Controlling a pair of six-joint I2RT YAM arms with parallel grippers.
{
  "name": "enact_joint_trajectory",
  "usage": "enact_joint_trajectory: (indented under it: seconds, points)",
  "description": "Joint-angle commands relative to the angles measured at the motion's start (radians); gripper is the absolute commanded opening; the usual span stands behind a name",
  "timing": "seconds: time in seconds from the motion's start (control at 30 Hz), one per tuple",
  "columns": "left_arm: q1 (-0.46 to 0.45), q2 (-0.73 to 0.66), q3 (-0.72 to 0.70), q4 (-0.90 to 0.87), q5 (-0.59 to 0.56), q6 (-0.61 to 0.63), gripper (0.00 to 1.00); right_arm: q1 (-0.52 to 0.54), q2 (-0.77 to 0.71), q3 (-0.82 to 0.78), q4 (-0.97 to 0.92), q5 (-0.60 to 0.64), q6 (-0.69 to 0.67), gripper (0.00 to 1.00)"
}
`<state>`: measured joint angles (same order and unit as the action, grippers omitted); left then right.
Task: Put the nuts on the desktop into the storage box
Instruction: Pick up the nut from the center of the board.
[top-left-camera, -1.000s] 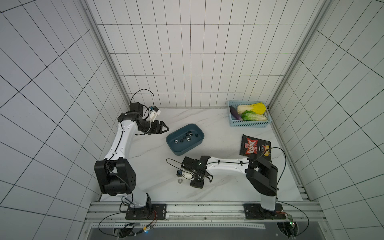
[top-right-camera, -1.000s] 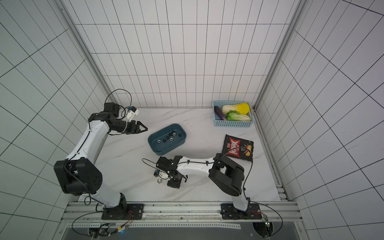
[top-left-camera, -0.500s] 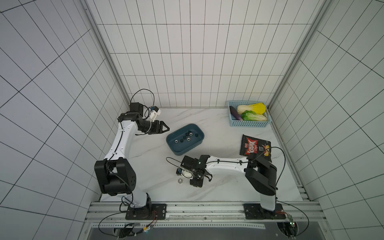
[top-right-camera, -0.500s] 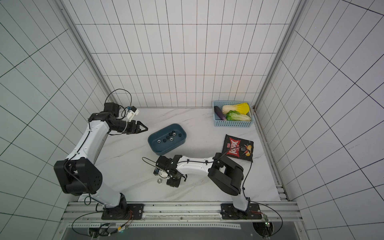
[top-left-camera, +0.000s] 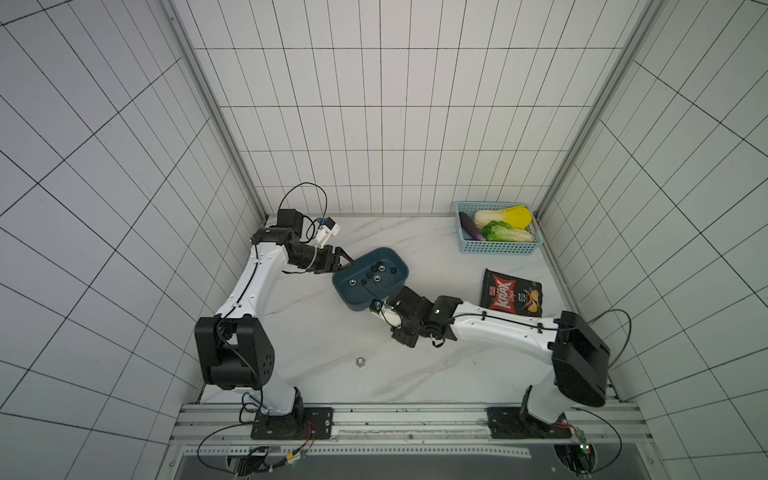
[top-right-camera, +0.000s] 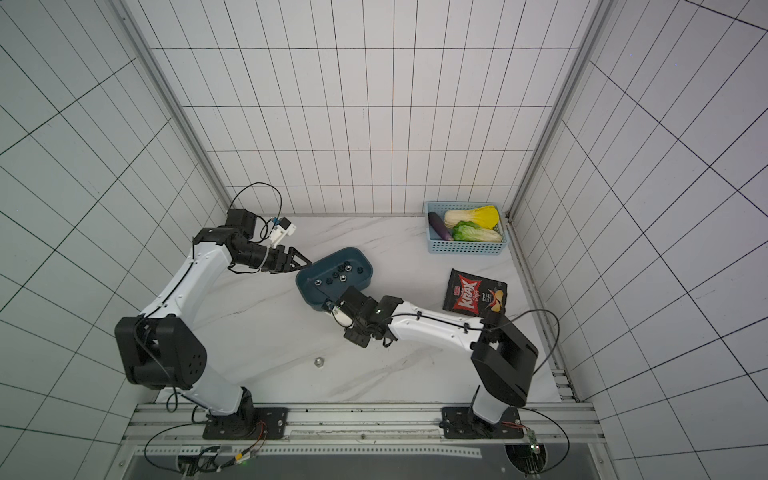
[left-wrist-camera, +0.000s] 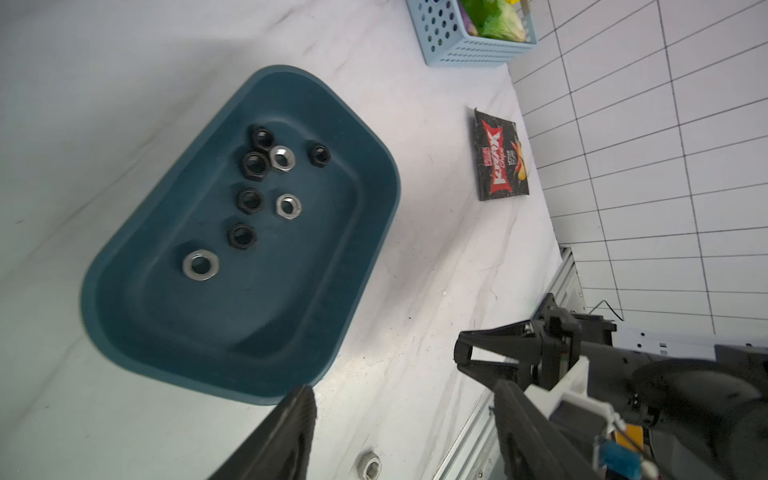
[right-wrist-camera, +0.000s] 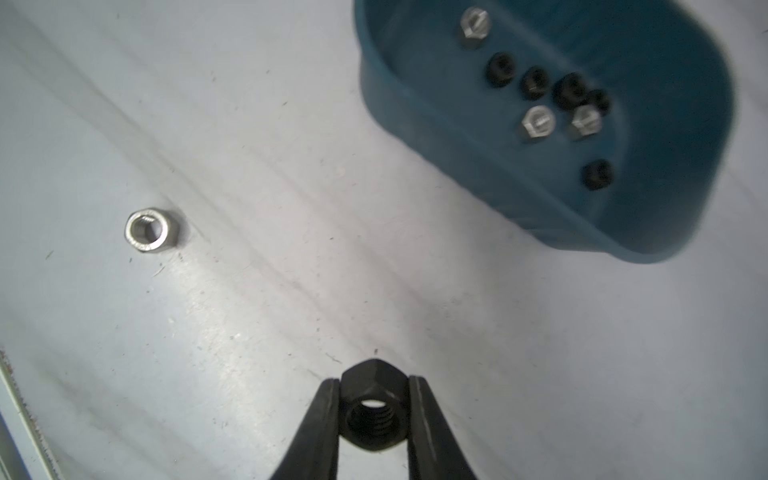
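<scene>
Right gripper (right-wrist-camera: 373, 380) clamped on 1 black hexagonal metal nut (right-wrist-camera: 371, 409), just short of the dark teal plastic tub (right-wrist-camera: 415, 137) near wall. 8 nuts (left-wrist-camera: 250, 200) inside. 1 silver nut (top-left-camera: 360, 362) alone on open white marble desktop (top-left-camera: 324, 332). Left gripper (top-left-camera: 345, 258) jaws apart beside the tub's left rim.

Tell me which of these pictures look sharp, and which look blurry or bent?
Right wrist view: the black nut pinched in the right fingers is crisp, while the storage box and its nuts are smeared. Left wrist view: the box's nuts are sharp, the near left fingers soft. Both top views: even light, wall tiles splay outward.
</scene>
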<state>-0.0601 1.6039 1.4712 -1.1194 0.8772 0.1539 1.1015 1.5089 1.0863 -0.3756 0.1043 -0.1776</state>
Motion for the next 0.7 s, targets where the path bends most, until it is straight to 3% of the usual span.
enact_joint_trajectory:
  seconds: [0.0, 0.23, 0.43, 0.67]
  points:
    - [-0.058, -0.026, 0.014, 0.006, 0.123, -0.002, 0.73, -0.019, -0.120, -0.102, 0.217, 0.081, 0.011, 0.14]
    - [-0.193, -0.050, 0.059, 0.014, 0.285, -0.031, 0.78, -0.020, -0.321, -0.249, 0.544, 0.119, -0.063, 0.12]
    - [-0.255, -0.063, 0.049, 0.148, 0.434, -0.192, 0.81, -0.020, -0.423, -0.359, 0.811, 0.047, -0.107, 0.10]
    - [-0.322, -0.039, 0.057, 0.153, 0.552, -0.203, 0.81, -0.003, -0.465, -0.381, 0.893, -0.021, -0.154, 0.09]
